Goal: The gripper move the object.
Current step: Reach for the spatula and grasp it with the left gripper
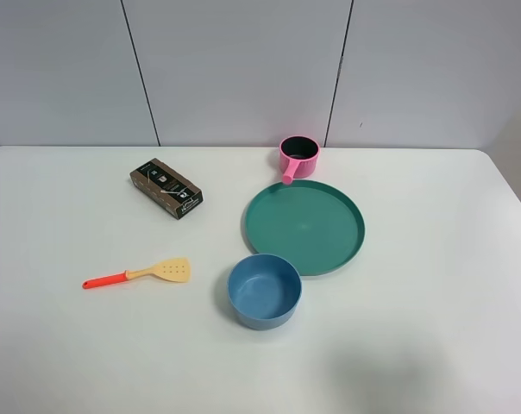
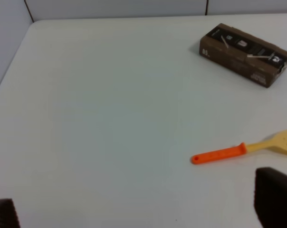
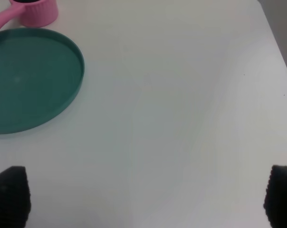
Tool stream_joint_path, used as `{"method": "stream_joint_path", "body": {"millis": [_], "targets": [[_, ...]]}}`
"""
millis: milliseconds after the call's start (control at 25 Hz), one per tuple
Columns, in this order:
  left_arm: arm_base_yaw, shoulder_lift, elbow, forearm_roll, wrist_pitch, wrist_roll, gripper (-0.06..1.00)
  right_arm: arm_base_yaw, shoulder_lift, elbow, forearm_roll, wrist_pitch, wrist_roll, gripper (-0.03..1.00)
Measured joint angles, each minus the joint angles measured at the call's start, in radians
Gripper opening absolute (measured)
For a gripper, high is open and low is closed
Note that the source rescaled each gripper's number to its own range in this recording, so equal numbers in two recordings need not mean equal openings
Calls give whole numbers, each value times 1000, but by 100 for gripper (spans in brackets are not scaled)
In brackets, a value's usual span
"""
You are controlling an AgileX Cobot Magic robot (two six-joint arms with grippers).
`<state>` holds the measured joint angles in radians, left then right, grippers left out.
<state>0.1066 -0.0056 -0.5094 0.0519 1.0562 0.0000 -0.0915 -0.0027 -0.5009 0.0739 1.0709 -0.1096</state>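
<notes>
White table [image 1: 433,345], grey panel wall [image 1: 243,69] behind; L gripper [image 2: 138,209] & R gripper [image 3: 146,197] spread wide.

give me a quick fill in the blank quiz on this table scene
The spatula has an orange-red handle and a pale ____ blade.
The pot just beyond the green plate is ____ in colour.
The blue bowl holds ____.
The left claw and right claw are both ____.
Missing words: yellow; pink; nothing; open.
</notes>
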Motion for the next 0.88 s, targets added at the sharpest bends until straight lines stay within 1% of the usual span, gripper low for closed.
{"method": "stream_joint_path", "body": {"millis": [880], "targets": [[0,0,0,0,0,0,100,0,0,0,0,0,0,100]]}}
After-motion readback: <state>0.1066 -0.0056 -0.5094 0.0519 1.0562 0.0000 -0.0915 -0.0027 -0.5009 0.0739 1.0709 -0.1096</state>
